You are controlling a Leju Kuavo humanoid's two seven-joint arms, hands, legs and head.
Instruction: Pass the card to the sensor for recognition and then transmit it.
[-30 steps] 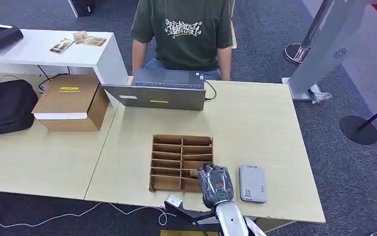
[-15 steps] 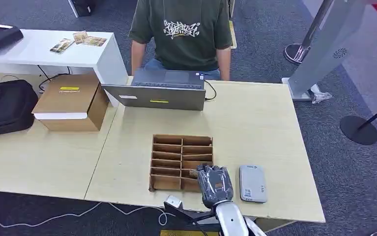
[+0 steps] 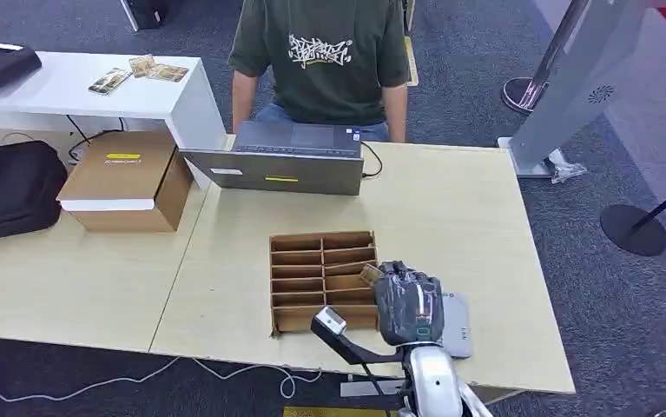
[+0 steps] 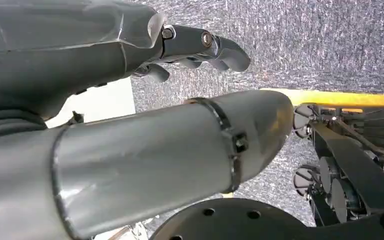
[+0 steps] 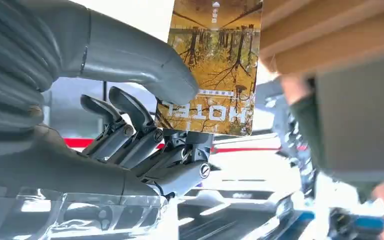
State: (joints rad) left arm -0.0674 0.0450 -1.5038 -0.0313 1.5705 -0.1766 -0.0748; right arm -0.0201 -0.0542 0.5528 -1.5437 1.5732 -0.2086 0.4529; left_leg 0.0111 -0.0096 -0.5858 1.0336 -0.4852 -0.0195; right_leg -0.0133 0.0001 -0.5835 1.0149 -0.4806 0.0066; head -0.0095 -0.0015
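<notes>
Now the right hand pinches the card between thumb and fingers, just beside the cardboard organizer, partly above the grey sensor.

You are looking down on a light wood desk standing on dark grey carpet. A second light wood desk adjoins it on the left, carrying a cardboard box and a black bag. Behind that stands a white table. A person in a green shirt sits at the far edge behind an open laptop. A grey kiosk stand and a black stanchion base occupy the right side.
</notes>
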